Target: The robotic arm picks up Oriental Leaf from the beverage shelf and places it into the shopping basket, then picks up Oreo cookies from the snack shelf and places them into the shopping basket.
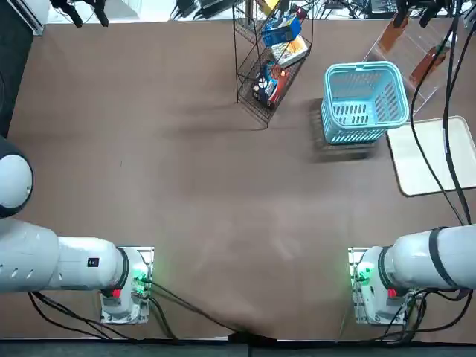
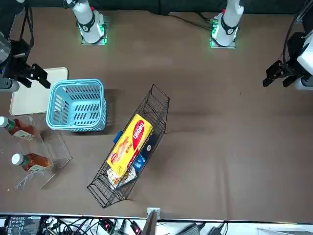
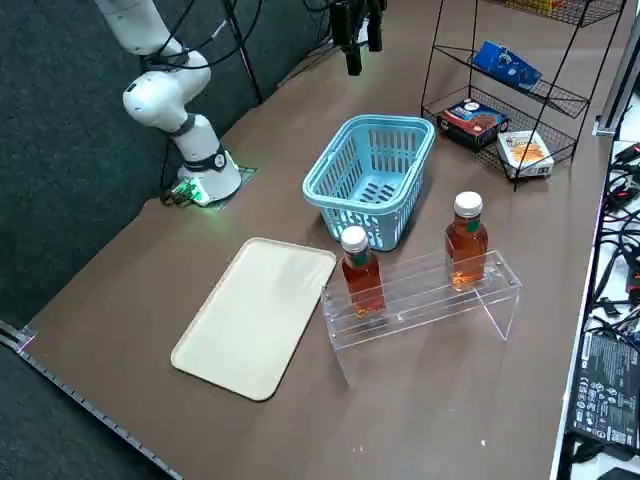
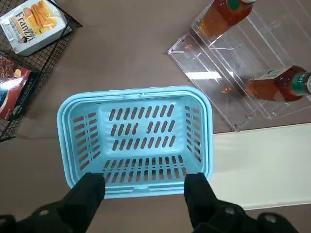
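Two Oriental Leaf bottles [image 3: 362, 272] [image 3: 467, 240] of amber tea with white caps stand on the clear acrylic beverage shelf [image 3: 430, 290]. Beside it, the light blue shopping basket [image 3: 340, 165] holds nothing. The blue Oreo cookies packet [image 3: 507, 65] lies on an upper tier of the black wire snack shelf [image 3: 440, 60]. My right gripper [image 4: 146, 194] hangs high above the basket's rim [image 4: 136, 93], open, with nothing between its fingers. In the wrist view, both bottles [image 4: 221, 12] [image 4: 277, 86] lie beyond the basket.
A cream tray [image 3: 255, 315] lies flat next to the beverage shelf and the basket. The snack shelf's lower tiers carry a cream-and-orange box [image 3: 525, 150] and a red-and-black packet [image 3: 475, 115]. Black cables trail from the arm above the table.
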Controlling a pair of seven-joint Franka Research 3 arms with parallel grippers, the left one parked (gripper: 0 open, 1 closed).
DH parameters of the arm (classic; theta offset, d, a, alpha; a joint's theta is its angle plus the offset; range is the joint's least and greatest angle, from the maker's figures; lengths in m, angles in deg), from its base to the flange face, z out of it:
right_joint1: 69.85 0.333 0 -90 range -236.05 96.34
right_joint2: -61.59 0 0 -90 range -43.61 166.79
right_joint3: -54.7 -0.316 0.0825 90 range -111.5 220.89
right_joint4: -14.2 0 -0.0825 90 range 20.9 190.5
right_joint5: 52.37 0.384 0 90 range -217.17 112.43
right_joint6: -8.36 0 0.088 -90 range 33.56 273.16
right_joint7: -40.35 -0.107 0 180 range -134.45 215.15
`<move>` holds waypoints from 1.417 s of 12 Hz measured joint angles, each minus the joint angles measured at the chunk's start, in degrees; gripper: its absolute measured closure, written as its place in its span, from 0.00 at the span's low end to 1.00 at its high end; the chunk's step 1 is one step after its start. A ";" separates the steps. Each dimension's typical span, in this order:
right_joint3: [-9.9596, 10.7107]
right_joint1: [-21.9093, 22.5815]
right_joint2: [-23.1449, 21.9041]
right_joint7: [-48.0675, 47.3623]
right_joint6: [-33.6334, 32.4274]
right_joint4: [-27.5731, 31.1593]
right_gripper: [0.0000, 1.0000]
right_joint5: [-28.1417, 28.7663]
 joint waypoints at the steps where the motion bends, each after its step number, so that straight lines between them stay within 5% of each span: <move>1: 0.00 0.00 0.00 0.00 0.00 0.00 0.00 0.00; 12: 0.00 0.00 0.00 0.54 -0.02 0.00 0.00 -0.01; 17: 0.72 -2.22 0.00 11.48 -0.29 0.06 0.00 -0.08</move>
